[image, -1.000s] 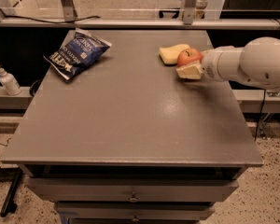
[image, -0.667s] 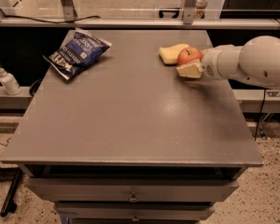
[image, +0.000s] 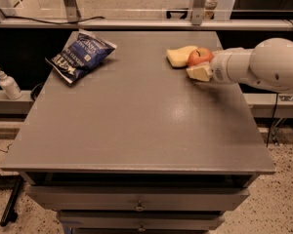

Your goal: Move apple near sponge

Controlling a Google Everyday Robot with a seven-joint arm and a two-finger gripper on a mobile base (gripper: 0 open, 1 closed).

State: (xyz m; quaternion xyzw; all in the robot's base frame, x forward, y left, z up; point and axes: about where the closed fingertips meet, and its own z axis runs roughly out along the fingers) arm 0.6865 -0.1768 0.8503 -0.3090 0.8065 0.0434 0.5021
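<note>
The red-orange apple [image: 200,56] sits at the far right of the grey table [image: 136,126], touching the right end of the pale yellow sponge [image: 178,56]. My gripper [image: 192,64] reaches in from the right on a white arm and is opening around the apple. Its cream near finger [image: 199,73] is in front of the apple. The far finger is hidden behind the apple. The apple is at table height, right beside the sponge.
A blue chip bag [image: 81,56] lies at the far left of the table. A white pump bottle [image: 8,83] stands on a ledge left of the table. A rail with metal posts runs behind the table's far edge. Drawers sit below the front edge.
</note>
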